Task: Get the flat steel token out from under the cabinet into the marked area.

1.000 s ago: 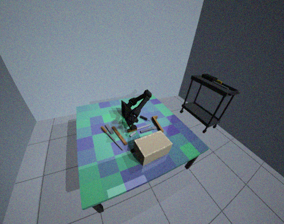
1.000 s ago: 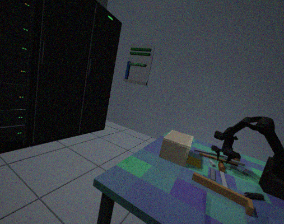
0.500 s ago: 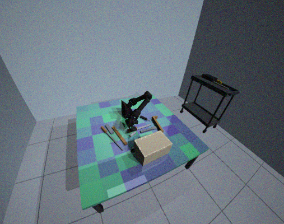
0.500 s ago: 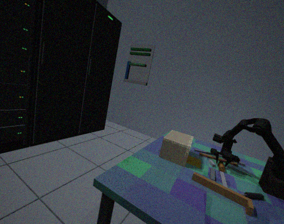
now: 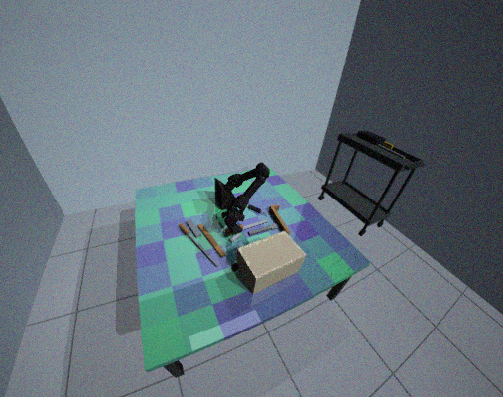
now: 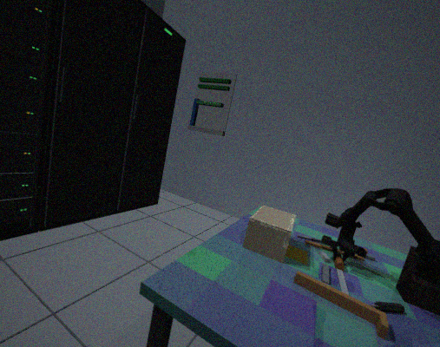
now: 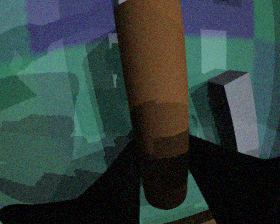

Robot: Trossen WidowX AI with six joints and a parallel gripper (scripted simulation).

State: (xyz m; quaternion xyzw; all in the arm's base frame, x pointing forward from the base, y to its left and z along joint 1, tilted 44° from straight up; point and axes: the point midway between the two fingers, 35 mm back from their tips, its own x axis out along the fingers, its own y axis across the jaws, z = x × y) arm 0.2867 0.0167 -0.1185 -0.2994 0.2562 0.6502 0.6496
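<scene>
My gripper [image 5: 231,230] [image 6: 339,259] [image 7: 157,142] is down at the table, behind the beige cabinet [image 5: 270,258] [image 6: 268,232]. Its fingers are shut on the orange round handle [image 7: 151,76] [image 6: 338,263] of a tool that lies flat, with its flat grey blade [image 6: 343,281] pointing away from the fingers. The cabinet stands on the chequered table [image 5: 186,308] [image 6: 232,295]. A dull yellowish patch [image 6: 298,255] lies on the table right beside the cabinet. The steel token is not visible in any view.
Other tools lie around the gripper: an L-shaped wooden rake [image 5: 280,218] [image 6: 340,299], a wooden stick [image 5: 211,239], a thin rod with an orange handle [image 5: 197,243], short grey bars [image 5: 262,230] [image 6: 325,273] [image 7: 240,112] and a small black piece [image 5: 255,208] [image 6: 390,307]. A black cart [image 5: 374,179] stands off the table.
</scene>
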